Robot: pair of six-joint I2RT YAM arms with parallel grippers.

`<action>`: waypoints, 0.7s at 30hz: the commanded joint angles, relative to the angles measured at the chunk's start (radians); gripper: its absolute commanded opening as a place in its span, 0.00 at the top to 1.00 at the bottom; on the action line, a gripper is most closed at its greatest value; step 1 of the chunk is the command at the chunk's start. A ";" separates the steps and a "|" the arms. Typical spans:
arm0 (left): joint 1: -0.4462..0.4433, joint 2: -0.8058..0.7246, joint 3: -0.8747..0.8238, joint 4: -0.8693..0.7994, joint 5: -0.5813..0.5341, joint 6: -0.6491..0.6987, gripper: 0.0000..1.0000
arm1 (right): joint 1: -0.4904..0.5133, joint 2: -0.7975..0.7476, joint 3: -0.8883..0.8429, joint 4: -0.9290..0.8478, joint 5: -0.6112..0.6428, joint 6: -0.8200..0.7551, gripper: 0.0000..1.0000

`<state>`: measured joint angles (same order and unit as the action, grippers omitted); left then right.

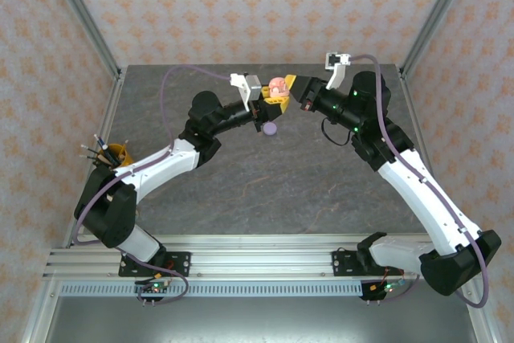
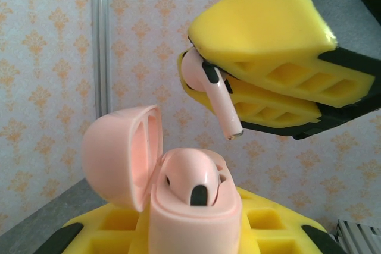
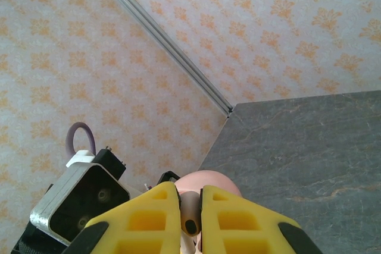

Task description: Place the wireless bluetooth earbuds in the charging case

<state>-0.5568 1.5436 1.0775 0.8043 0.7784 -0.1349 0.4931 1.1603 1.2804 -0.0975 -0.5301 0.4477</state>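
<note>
STEP: seat second bud | right gripper (image 3: 190, 215) clamped on pink earbud (image 2: 213, 96), stem hanging below its tips | left gripper (image 1: 271, 100) clamped on open case (image 2: 193, 206), just under that earbud; seated bud (image 2: 193, 179) fills one side | DO: line your stem over the free side; lower straight; let go only once seated

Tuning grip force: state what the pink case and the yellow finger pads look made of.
Pink case: likely hard plastic, smooth satin finish, soft highlights on its lid. Yellow finger pads: perhaps printed plastic or foam, matte, faintly grainy, with moulded pockets.
</note>
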 commanded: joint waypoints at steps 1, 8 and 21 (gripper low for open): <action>-0.011 0.001 0.034 0.059 -0.004 -0.012 1.00 | 0.007 -0.001 0.000 0.046 0.009 -0.018 0.88; -0.013 -0.004 0.034 0.073 -0.006 -0.024 1.00 | 0.007 0.003 -0.013 0.042 0.017 -0.023 0.88; -0.021 -0.014 0.035 0.081 0.000 -0.035 1.00 | 0.007 0.018 -0.019 0.030 0.029 -0.037 0.88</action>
<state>-0.5682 1.5436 1.0786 0.8272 0.7773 -0.1608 0.4931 1.1717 1.2747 -0.0948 -0.5129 0.4366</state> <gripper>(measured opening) 0.237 0.120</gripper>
